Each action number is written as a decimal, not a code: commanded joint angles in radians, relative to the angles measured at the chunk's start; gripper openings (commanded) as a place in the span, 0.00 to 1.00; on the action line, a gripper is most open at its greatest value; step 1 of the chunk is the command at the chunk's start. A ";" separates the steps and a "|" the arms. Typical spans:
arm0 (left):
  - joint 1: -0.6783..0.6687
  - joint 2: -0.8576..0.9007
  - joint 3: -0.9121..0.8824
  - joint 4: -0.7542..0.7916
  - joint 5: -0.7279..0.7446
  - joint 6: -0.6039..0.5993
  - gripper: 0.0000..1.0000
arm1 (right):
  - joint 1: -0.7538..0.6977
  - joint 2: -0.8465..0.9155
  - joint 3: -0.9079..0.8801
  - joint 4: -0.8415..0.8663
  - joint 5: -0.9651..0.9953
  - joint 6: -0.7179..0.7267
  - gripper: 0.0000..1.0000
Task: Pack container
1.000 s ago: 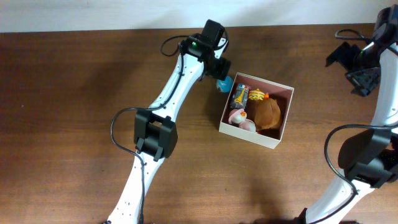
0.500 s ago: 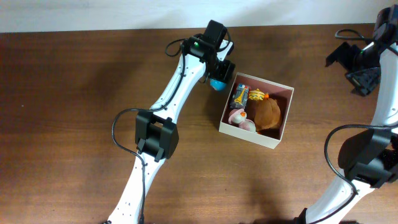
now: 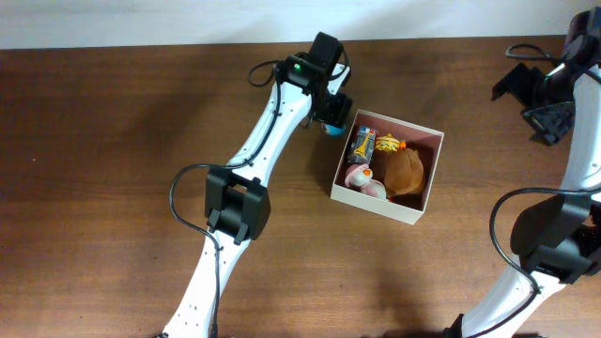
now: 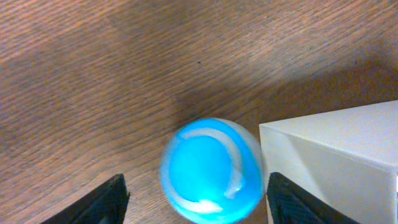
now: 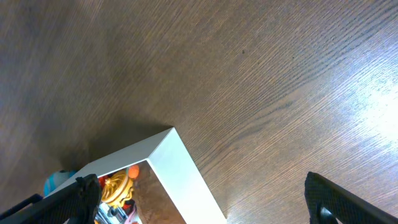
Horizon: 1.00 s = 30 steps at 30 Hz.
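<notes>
I'm straddling the blue ball (image 4: 208, 171) with the left gripper (image 4: 196, 186), fingers (image 4: 106, 202) spread apart, just beside the container (image 4: 329, 155); next probably needs closing, then lifting over the wall.

Ball (image 4: 211, 169): bright blue, white curved bands.
Container (image 4: 336, 155): cream-white outside, dusty pink inside.
Bench (image 4: 93, 74): dark brown, fine wood grain.
In the container: brown plush (image 3: 406, 172), pink-white toy (image 3: 361, 180), yellow-orange toy (image 3: 389, 144).

We see the left arm (image 3: 272, 124) and right arm (image 3: 587, 160) built from slim white links joined by boxy black joint housings (image 3: 237, 208). Thin black cables (image 3: 175, 199) loop beside the joints. A small green light (image 3: 293, 66) glows near the left gripper (image 3: 332, 122), whose fingers (image 4: 106, 200) are matte black.
</notes>
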 commanded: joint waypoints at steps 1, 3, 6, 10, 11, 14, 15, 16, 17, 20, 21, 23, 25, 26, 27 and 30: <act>-0.012 0.038 0.018 -0.001 -0.007 0.009 0.66 | 0.005 -0.009 -0.004 0.000 0.011 0.001 0.99; -0.013 0.038 0.018 0.000 -0.007 0.010 0.61 | 0.005 -0.009 -0.004 0.000 0.011 0.001 0.98; -0.013 0.038 0.018 0.000 -0.007 0.010 0.60 | 0.005 -0.009 -0.004 0.000 0.011 0.001 0.99; -0.013 0.038 0.018 0.003 -0.007 0.009 0.57 | 0.005 -0.009 -0.004 0.000 0.011 0.001 0.99; -0.013 0.038 0.018 0.003 -0.007 0.010 0.54 | 0.005 -0.009 -0.004 0.000 0.011 0.001 0.99; -0.013 0.038 0.018 0.003 -0.007 0.009 0.41 | 0.005 -0.009 -0.004 0.000 0.011 0.001 0.99; -0.013 0.038 0.018 0.003 -0.007 0.010 0.36 | 0.005 -0.009 -0.004 0.000 0.011 0.001 0.99; -0.013 0.038 0.018 0.003 -0.007 0.009 0.29 | 0.005 -0.009 -0.004 0.000 0.011 0.001 0.99; -0.013 0.038 0.018 0.003 -0.007 0.009 0.25 | 0.005 -0.009 -0.004 0.000 0.011 0.001 0.99; -0.013 0.038 0.018 0.006 -0.007 0.009 0.14 | 0.005 -0.009 -0.004 0.000 0.011 0.001 0.99; -0.013 0.038 0.018 0.007 -0.007 0.009 0.11 | 0.005 -0.009 -0.004 0.000 0.011 0.001 0.99; -0.013 0.038 0.018 0.010 -0.008 0.009 0.09 | 0.005 -0.009 -0.004 0.000 0.011 0.001 0.99; -0.011 0.038 0.018 0.011 -0.009 0.009 0.08 | 0.005 -0.009 -0.004 0.000 0.011 0.001 0.98; -0.011 0.038 0.018 0.010 -0.011 0.009 0.07 | 0.005 -0.009 -0.004 0.000 0.011 0.001 0.99; -0.011 0.038 0.019 0.010 -0.011 0.009 0.07 | 0.005 -0.009 -0.004 0.000 0.011 0.001 0.99; -0.007 0.038 0.035 0.002 -0.011 0.010 0.07 | 0.005 -0.009 -0.004 0.000 0.011 0.001 0.99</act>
